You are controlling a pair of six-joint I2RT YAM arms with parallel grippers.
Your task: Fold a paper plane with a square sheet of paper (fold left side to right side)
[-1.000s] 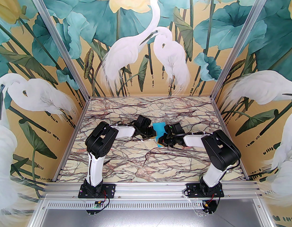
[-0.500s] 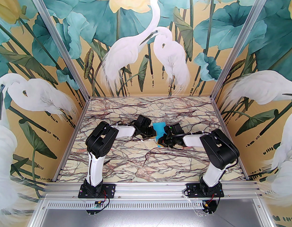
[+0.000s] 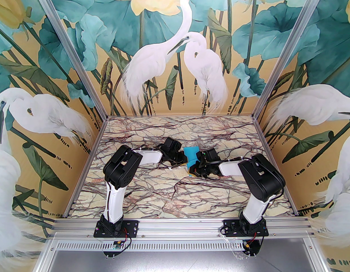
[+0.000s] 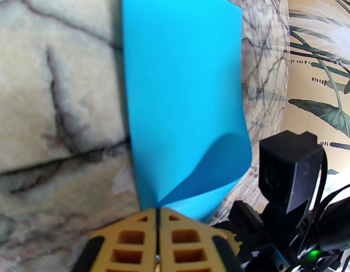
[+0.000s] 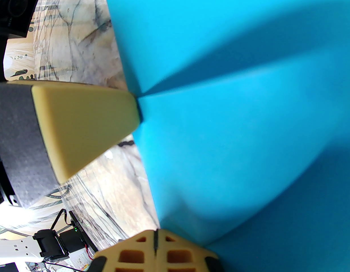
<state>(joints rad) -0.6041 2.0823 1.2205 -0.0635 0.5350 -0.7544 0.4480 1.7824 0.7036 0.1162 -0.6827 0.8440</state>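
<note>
Right arm [image 3: 261,177] edged left, right gripper [image 5: 155,235] still pinching paper [image 5: 234,109]

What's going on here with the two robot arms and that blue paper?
Both arms reach in to the middle of the marble table and hold one sheet of blue paper between them. The left gripper is shut on one edge of it, and the right gripper is shut on another. The paper curls over in a soft bend. No flat crease shows, and it is not yet a plane.
</note>
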